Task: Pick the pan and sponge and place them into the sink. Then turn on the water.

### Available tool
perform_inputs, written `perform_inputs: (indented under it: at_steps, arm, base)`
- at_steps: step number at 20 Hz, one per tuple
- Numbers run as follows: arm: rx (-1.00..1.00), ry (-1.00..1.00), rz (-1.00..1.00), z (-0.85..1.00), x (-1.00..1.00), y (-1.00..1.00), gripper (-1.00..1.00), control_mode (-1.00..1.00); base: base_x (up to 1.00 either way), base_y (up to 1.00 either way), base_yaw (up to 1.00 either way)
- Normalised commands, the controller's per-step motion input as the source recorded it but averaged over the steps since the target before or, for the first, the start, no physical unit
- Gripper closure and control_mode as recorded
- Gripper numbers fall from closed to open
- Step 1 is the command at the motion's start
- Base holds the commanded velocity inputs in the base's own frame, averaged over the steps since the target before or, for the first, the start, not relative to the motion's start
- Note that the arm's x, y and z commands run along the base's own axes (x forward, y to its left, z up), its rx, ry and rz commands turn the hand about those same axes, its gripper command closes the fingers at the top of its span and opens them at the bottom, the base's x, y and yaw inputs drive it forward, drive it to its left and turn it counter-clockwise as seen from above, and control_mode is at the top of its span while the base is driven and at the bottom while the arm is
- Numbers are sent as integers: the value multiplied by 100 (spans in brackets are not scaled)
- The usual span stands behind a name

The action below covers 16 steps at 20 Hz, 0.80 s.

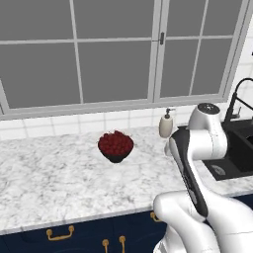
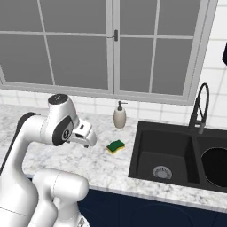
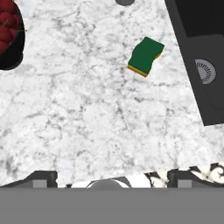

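The green-topped sponge [image 2: 115, 146] with a yellow underside lies on the marble counter just left of the black sink [image 2: 142, 133]; the hand view shows the sponge [image 3: 146, 56] up and to the right. My gripper [image 3: 113, 180] hovers high above the counter, open, its finger tips far apart with nothing between them. It is short of the sponge and to its left. The round black pan [image 2: 218, 166] lies in the sink's right basin, cut off by the frame edge. A silver drain [image 2: 162, 172] shows in the left basin, under the dark arched tap [image 2: 199, 106].
A dark bowl of red fruit [image 1: 115, 146] stands on the counter to the left. A soap dispenser [image 2: 119, 116] stands against the back wall behind the sponge. The window and tiled wall close the back; the counter's front edge [image 1: 74, 217] runs above blue cabinets.
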Motion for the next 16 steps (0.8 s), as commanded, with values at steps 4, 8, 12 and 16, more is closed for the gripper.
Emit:
perform_inputs:
  at_steps: [4, 8, 12, 16]
  arm:
    - [0, 0, 1, -17, 95, -1, -100, -100]
    - [4, 0, 0, -67, 98, -23, -100, -100]
    - [5, 0, -8, -61, 30, -56, -100, -100]
    - [0, 3, -17, -8, 21, -15, -100, -100]
  base:
    - [0, 0, 0]
    - [0, 0, 0]
    - [0, 0, 0]
    - [0, 0, 0]
